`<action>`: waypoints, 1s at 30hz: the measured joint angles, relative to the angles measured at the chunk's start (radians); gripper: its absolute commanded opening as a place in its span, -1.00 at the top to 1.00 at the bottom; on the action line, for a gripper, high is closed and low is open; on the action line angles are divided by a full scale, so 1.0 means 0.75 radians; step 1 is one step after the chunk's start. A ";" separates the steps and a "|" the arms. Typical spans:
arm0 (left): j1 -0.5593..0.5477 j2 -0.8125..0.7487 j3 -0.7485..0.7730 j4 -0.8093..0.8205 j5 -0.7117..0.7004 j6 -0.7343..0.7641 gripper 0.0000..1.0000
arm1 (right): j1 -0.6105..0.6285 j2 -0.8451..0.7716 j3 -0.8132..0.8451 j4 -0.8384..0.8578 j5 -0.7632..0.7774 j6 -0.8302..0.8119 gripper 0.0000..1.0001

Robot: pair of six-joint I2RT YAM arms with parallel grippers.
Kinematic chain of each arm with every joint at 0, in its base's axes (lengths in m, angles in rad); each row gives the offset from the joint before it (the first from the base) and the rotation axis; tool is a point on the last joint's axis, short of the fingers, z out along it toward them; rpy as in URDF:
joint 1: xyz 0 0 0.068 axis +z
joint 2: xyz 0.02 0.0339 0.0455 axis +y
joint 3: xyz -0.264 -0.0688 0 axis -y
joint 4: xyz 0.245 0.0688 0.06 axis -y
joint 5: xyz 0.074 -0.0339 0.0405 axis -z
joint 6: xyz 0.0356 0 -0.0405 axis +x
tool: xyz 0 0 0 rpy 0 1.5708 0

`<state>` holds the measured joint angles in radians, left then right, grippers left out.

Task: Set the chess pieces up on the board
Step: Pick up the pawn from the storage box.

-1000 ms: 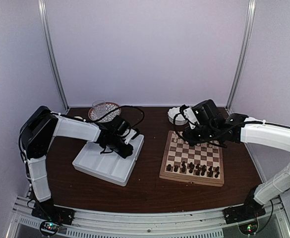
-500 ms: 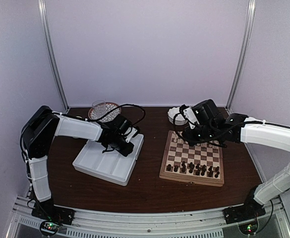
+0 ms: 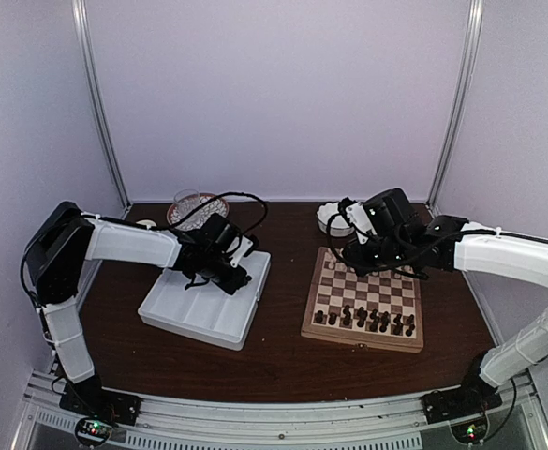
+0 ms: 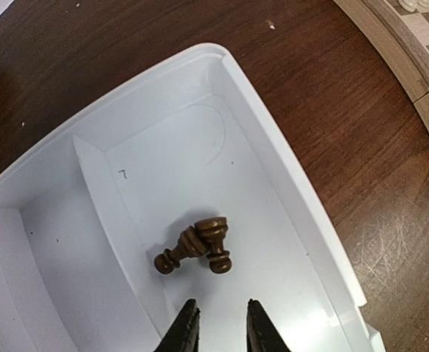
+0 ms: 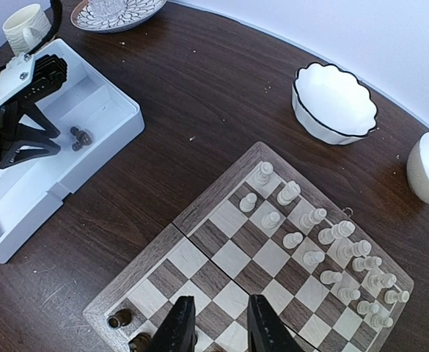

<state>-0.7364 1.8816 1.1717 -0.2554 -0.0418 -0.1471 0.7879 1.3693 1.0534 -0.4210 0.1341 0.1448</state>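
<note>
Pieces [image 4: 196,246] lay in the tray [image 4: 170,165] just beyond my left gripper [image 4: 220,312], narrow and empty; my right gripper [image 5: 220,312], likewise narrow, hung well right of it.

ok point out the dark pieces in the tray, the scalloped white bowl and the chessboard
dark pieces [image 4: 198,240]: left wrist view, where the two lying pieces meet
scalloped white bowl [image 5: 335,103]: right wrist view, its bare inside
chessboard [image 5: 232,258]: right wrist view, a bare square near the middle

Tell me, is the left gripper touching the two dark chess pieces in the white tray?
Apart. In the left wrist view, bare tray floor lies between the left gripper and the two chess pieces.
</note>
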 measured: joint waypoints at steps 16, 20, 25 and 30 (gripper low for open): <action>0.002 0.235 0.509 -0.384 -0.026 0.282 0.23 | 0.000 0.000 -0.017 0.018 -0.010 -0.004 0.46; 0.002 0.339 0.664 -0.521 -0.040 0.331 0.25 | 0.000 0.000 -0.017 0.020 -0.019 -0.004 0.46; 0.002 0.435 0.738 -0.632 -0.047 0.355 0.26 | 0.000 0.000 -0.018 0.023 -0.031 -0.003 0.45; 0.003 0.488 0.796 -0.709 -0.068 0.361 0.38 | 0.000 0.000 -0.018 0.030 -0.034 -0.003 0.45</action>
<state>-0.7345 2.2475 1.7683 -0.7872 -0.0925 0.1234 0.7879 1.3693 1.0401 -0.3988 0.1085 0.1425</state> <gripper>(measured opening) 0.359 0.273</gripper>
